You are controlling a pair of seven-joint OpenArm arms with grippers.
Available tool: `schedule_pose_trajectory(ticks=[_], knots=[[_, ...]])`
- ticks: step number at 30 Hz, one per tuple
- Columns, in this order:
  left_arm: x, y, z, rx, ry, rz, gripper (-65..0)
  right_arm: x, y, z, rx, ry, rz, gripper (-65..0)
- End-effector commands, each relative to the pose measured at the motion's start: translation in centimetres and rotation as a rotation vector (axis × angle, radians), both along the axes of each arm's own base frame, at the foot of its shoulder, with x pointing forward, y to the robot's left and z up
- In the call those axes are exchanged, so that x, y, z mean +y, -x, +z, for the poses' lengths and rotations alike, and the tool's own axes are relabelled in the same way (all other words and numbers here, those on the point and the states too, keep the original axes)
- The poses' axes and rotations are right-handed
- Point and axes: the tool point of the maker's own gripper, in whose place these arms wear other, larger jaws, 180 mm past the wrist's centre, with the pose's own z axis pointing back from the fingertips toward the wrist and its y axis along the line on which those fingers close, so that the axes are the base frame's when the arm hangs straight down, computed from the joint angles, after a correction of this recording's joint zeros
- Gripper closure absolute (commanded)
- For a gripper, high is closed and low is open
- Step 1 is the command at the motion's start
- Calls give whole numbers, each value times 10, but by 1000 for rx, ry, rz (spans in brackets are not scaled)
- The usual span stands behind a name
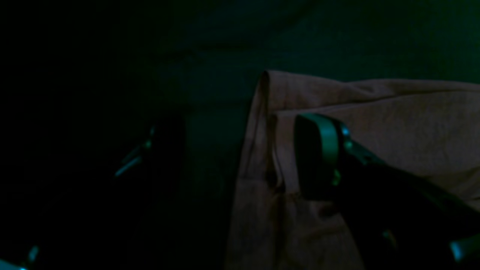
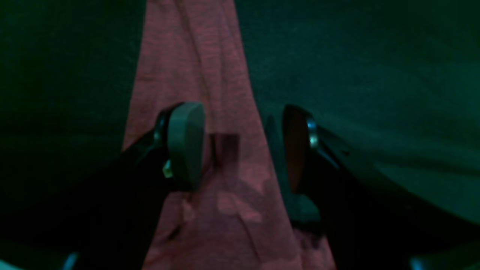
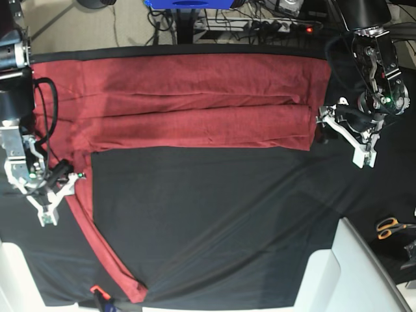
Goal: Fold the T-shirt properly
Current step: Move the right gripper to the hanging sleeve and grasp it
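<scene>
Two wrist views are very dark (little beyond cloth and fingertips reads). The T-shirt (image 3: 195,107) lies folded along the far side of the black cloth (image 3: 221,221), one sleeve trailing to the near edge. Left gripper (image 3: 339,134) gapes at the shirt's corner; its second finger is lost in shadow. Right gripper (image 2: 243,148) straddles the sleeve, jaws apart.
</scene>
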Motion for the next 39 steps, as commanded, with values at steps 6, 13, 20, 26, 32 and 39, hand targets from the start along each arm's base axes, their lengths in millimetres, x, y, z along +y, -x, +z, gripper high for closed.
schedule_pose_trajectory(ticks=[6,13,20,26,32,39], knots=[[5,-8,8,-34,-4,0,-441,-7,-19,21,-67,10,-10,-207],[5,-9,8,-37,-4,0,-441,4,-24,22,-72,-8,-4,-219],[5,-9,9,-37,-6,0,-441,7,-30,27,-82,-13,-2,-305],[5,-9,9,-37,-6,0,-441,10,-29,15,-46,-32,-18,-300],[5,-9,9,-37,-6,0,-441,23,-30,13,-45,-51,-9,-300],[6,-9,9,-37,-7,1,-441,23,-27,8,-34,-53,-13,-299]])
